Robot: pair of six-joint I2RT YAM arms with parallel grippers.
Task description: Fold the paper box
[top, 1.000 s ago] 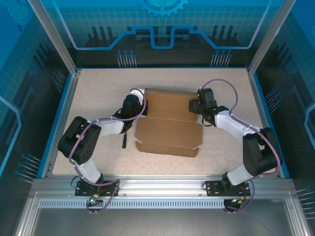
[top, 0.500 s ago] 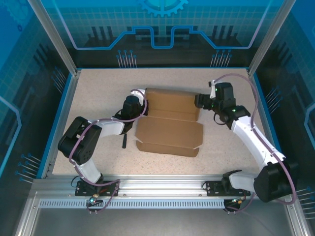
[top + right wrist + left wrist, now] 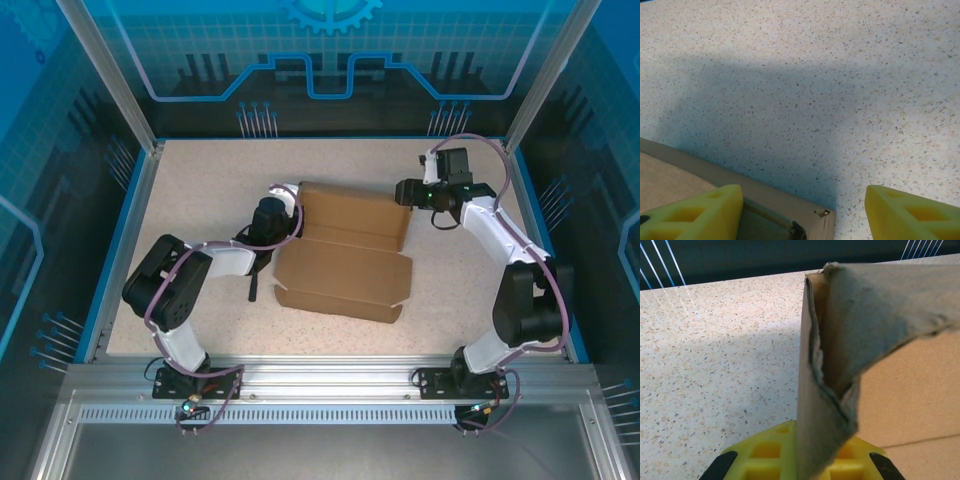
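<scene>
The paper box [image 3: 345, 262] is a brown cardboard blank lying mid-table, its back panel raised. My left gripper [image 3: 268, 214] is at the box's left back edge. In the left wrist view it [image 3: 822, 457] is shut on an upright, torn-edged flap of the box [image 3: 825, 390], pinched between the yellow fingers [image 3: 765, 452]. My right gripper [image 3: 408, 192] hovers at the box's back right corner. In the right wrist view it [image 3: 802, 212] is open, with the corner of the box wall [image 3: 810, 220] between the yellow fingertips [image 3: 912, 212], and nothing is gripped.
A small black hammer [image 3: 253, 286] lies on the speckled table just left of the box, beside my left forearm. Blue rails [image 3: 120, 240] edge the table on the left, back and right. Bare tabletop [image 3: 805, 85] stretches beyond the right gripper.
My right arm has lifted a little at the box's back right corner. The left gripper has kept its hold on the flap, almost still.
</scene>
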